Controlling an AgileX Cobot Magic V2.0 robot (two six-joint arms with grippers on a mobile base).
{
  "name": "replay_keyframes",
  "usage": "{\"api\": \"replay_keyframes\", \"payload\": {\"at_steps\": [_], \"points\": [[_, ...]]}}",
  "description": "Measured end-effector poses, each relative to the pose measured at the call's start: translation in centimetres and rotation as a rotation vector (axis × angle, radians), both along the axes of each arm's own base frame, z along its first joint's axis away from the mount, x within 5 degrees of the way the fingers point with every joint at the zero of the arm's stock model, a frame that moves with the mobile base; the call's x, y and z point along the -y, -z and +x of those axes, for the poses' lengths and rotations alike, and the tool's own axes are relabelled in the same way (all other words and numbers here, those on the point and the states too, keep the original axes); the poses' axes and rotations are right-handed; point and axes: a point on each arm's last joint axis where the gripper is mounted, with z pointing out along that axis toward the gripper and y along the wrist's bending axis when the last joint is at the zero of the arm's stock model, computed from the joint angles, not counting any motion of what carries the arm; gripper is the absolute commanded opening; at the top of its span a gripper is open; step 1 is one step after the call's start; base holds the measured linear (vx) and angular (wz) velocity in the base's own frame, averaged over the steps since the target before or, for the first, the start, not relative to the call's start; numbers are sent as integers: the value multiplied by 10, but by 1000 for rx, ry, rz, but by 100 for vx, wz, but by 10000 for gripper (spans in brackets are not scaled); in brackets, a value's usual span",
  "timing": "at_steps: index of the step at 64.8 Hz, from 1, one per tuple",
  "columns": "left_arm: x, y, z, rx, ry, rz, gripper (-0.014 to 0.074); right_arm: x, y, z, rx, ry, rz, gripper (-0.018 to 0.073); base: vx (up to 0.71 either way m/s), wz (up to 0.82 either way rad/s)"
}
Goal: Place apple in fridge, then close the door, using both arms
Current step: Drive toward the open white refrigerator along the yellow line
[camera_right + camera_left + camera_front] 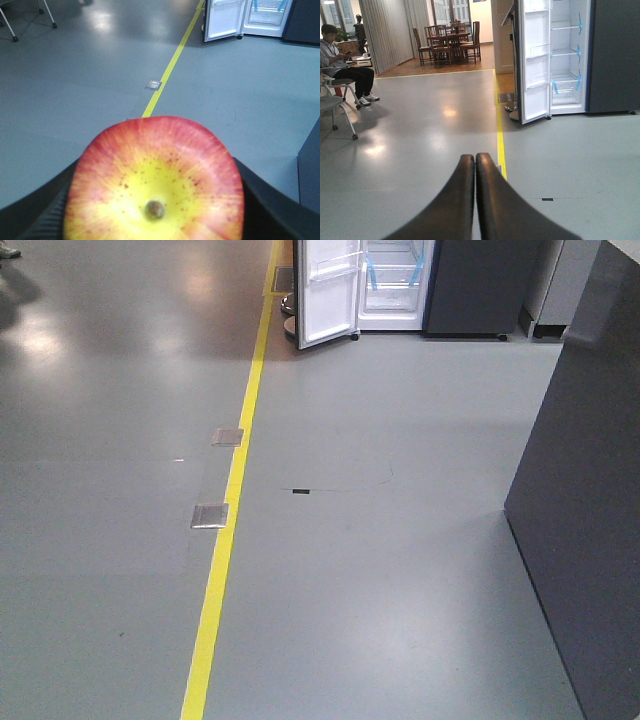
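Observation:
The red and yellow apple fills the right wrist view, stem end facing the camera. My right gripper is shut on it, one black finger on each side. My left gripper is shut and empty, its fingertips pressed together above the floor. The dark grey fridge stands far ahead across the floor, its white interior and blue-taped shelves showing. Its door is swung open to the left. The fridge and door also show in the left wrist view, and the door in the right wrist view. Neither arm shows in the front view.
A yellow floor line runs toward the fridge, with two metal floor plates beside it. A dark grey counter stands close on the right. A seated person, wheeled chairs and a dining set are far left.

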Motion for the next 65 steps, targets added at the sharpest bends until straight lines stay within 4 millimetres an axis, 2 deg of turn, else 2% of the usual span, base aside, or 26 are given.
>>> {"api": "replay_keyframes", "payload": {"at_steps": [65], "points": [[0, 0, 0, 0, 0, 0, -6, 0, 0, 0, 0, 0, 0, 43, 11, -1]]}}
